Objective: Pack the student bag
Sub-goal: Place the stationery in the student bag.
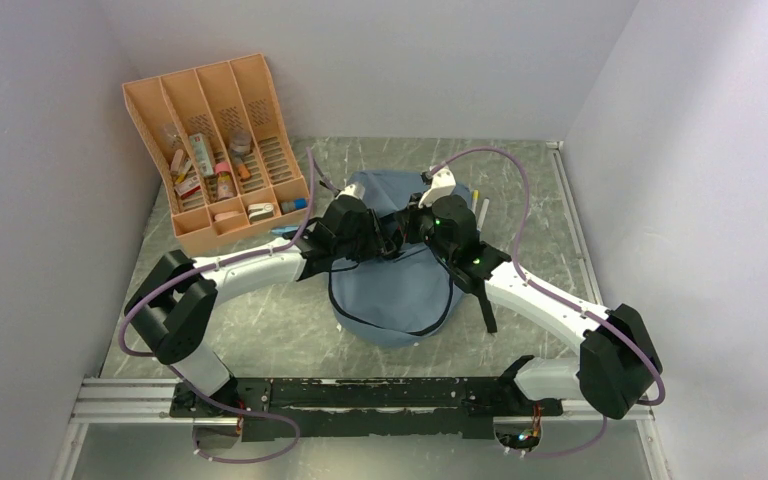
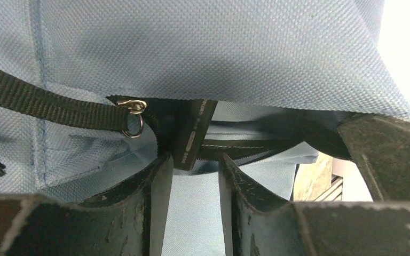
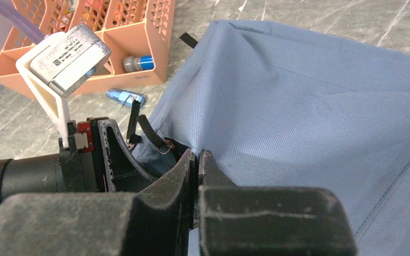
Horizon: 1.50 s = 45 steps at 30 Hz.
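While the left gripper (image 2: 192, 162) stood partly open with a black power bank just beyond its tips, the right gripper (image 3: 198, 160) was closed against the fabric edge of the student bag (image 1: 400, 290), which lay in the middle of the bench (image 1: 260, 325), near an orange rack (image 1: 215, 150).

Both arms angle inward, wrists close together, the left hand (image 2: 195, 160) with fingers parted, the right hand (image 3: 198, 157) with fingers pressed together.
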Available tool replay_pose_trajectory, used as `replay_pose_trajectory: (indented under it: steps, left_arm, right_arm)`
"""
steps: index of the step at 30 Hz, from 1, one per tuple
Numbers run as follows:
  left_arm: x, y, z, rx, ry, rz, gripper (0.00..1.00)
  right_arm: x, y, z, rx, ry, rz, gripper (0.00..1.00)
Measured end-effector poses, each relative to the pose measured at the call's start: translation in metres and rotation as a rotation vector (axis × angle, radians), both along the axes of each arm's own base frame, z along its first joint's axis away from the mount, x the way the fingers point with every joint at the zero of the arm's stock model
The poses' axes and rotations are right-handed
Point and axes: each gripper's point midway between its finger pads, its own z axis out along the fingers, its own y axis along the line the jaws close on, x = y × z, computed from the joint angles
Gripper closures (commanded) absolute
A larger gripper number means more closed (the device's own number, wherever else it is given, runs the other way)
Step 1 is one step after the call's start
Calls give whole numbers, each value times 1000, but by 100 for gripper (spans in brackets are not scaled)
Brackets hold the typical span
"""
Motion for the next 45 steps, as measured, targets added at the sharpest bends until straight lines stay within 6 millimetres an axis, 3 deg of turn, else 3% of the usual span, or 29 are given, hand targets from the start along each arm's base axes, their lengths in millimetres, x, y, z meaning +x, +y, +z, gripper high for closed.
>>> replay_pose_trajectory:
  steps: [11, 19, 36, 45]
  left_arm:
    - [-17, -2, -11, 41, 40, -28, 59]
    - [-18, -3, -11, 41, 43, -29, 63]
    - [-6, -11, -26, 63, 51, -19, 72]
    - [19, -29, -21, 32, 2, -16, 73]
  right_arm:
    - [0, 1, -2, -2, 4, 4, 100]
    - [0, 2, -5, -5, 12, 11, 100]
    - [-1, 3, -6, -9, 17, 15, 100]
    - [-2, 3, -7, -8, 19, 21, 100]
